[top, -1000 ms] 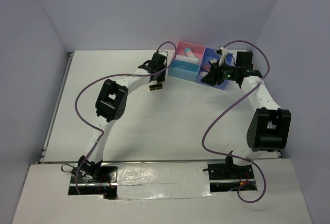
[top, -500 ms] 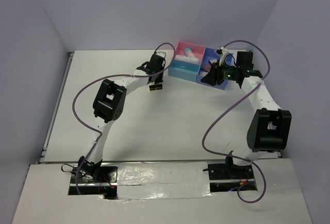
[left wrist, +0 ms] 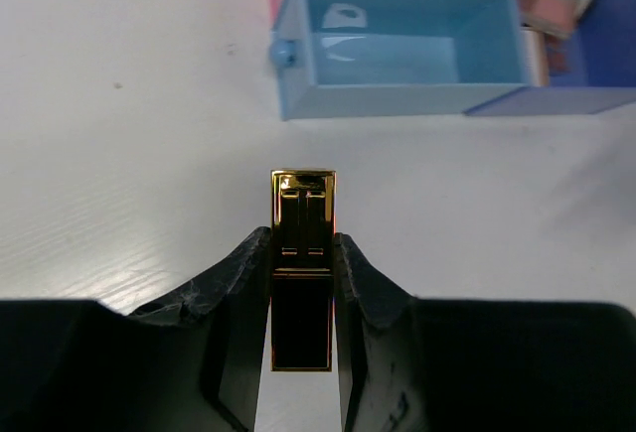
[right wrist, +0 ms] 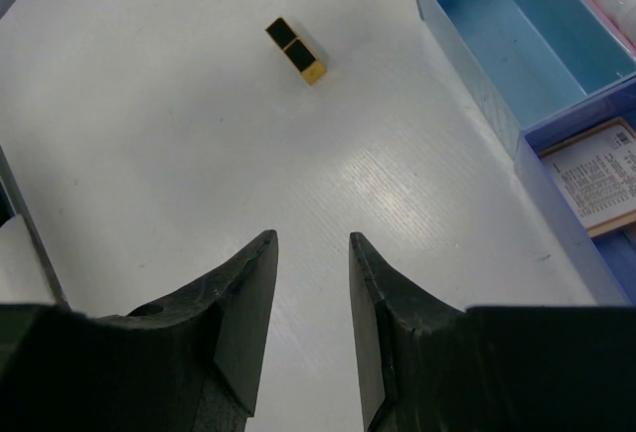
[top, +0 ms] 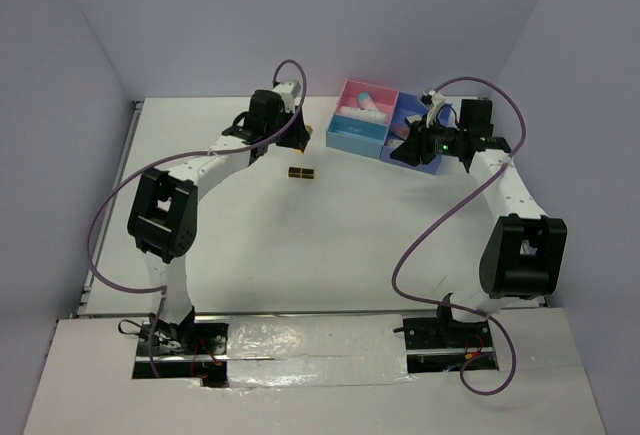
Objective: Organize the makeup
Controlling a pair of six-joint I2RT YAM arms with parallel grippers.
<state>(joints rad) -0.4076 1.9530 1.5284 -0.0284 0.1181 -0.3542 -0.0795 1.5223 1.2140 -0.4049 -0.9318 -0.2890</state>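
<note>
Lipstick [left wrist: 302, 273] pinched in the left pincer [left wrist: 302, 243] hangs near the table's [left wrist: 119, 154] far edge beside the box [left wrist: 388, 100], guessing next is lowering it into the light-blue compartment [left wrist: 397, 50]; right pincer [right wrist: 311, 243] spread, empty.

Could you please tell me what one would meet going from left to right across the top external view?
Left arm's black elbow joint → lipstick on the table → pink-and-blue box → right arm's black elbow joint.

The whole table [top: 300, 255] is seen from high behind; the blue tray [left wrist: 397, 100] is shared, close up, by both wrist views.
</note>
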